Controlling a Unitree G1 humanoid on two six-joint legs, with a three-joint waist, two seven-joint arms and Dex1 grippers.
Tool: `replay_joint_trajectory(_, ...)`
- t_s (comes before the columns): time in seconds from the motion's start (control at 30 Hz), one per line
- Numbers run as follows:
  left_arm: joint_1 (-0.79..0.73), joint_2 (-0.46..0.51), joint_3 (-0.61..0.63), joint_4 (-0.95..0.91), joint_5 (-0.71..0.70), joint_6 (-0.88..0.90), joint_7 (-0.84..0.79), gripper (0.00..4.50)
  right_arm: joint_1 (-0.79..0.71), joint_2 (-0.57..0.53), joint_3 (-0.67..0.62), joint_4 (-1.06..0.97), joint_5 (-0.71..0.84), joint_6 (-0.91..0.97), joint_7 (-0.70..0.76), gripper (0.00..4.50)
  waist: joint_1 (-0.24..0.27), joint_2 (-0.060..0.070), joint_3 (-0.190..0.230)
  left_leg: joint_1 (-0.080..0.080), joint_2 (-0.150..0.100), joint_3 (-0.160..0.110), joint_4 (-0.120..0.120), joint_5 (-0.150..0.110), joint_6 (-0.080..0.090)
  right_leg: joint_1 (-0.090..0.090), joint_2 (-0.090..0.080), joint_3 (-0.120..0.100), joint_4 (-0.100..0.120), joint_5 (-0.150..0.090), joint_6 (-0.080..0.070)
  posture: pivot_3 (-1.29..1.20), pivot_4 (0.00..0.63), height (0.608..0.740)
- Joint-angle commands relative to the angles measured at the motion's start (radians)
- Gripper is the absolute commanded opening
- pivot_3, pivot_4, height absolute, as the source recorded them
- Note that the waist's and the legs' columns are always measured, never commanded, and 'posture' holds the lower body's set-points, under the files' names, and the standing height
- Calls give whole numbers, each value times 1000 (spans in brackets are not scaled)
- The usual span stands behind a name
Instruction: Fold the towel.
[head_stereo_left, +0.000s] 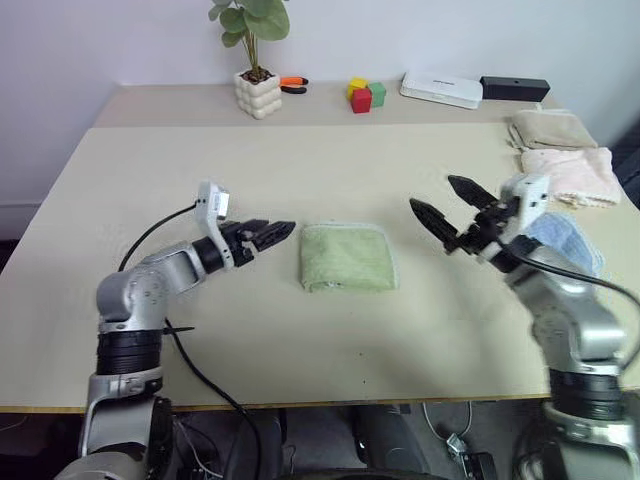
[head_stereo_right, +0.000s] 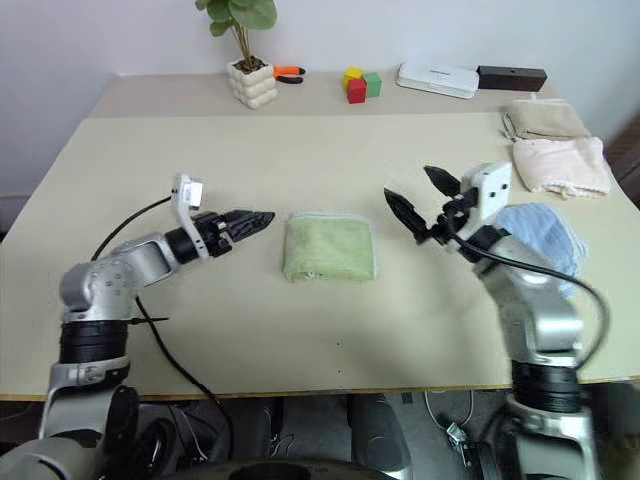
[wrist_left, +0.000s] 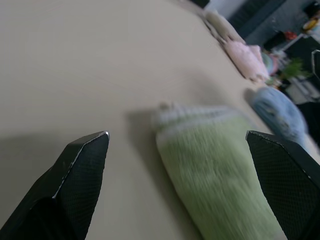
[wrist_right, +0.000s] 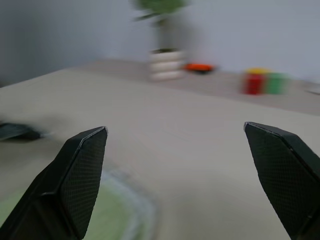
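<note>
Left eye view: towel (head_stereo_left: 347, 257) folded into a compact pad mid-table (head_stereo_left: 300, 170), between left gripper (head_stereo_left: 268, 234) and right gripper (head_stereo_left: 448, 212), both released, holding nothing. Nearly square, slightly longer from left to right. Probably finished; best to lift clear without snagging.

Left wrist view: fingers (wrist_left: 75, 170) spread, towel lying ahead.

Right wrist view: fingers (wrist_right: 75, 175) wide apart, plant beyond.

Four folded cloths: green towel (head_stereo_left: 347, 257), blue (head_stereo_left: 565, 240), pink (head_stereo_left: 568, 172), beige (head_stereo_left: 550, 128).

Both arms raised — left end effector (head_stereo_left: 283, 231) and right end effector (head_stereo_left: 446, 213) spread wide, empty
</note>
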Motion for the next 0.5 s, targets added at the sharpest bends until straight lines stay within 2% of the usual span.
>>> replay_joint_trajectory(0.03,-7,50,-10,-14,-78,134,-59,4498,67,-110,-40,-100,93,31,186,4466,-3,0,0,0,0,0,0,0,0,0,0,0,0,0,0,0,150,740)
replay_joint_trajectory(0.13,-11,64,-41,15,-93,219,-75,4498,134,-183,-58,-126,87,3,285,4466,-5,-1,0,1,0,0,0,0,0,0,0,0,0,0,0,0,150,740)
replay_joint_trajectory(0.23,-7,49,-81,40,-82,243,-96,4498,157,-203,-72,-125,77,-16,315,4466,-7,-1,0,1,0,0,0,0,0,0,1,0,0,0,0,0,150,740)
replay_joint_trajectory(0.37,-25,36,-194,83,13,144,-140,4498,175,-193,-66,-148,65,-32,319,4466,1,-1,0,1,0,0,0,0,0,0,1,0,0,0,0,0,150,740)
replay_joint_trajectory(0.5,-90,-19,-207,191,42,93,-164,4498,164,-173,-56,-150,58,-35,283,4466,19,0,0,1,-1,0,1,0,0,1,0,0,-2,0,0,0,150,740)
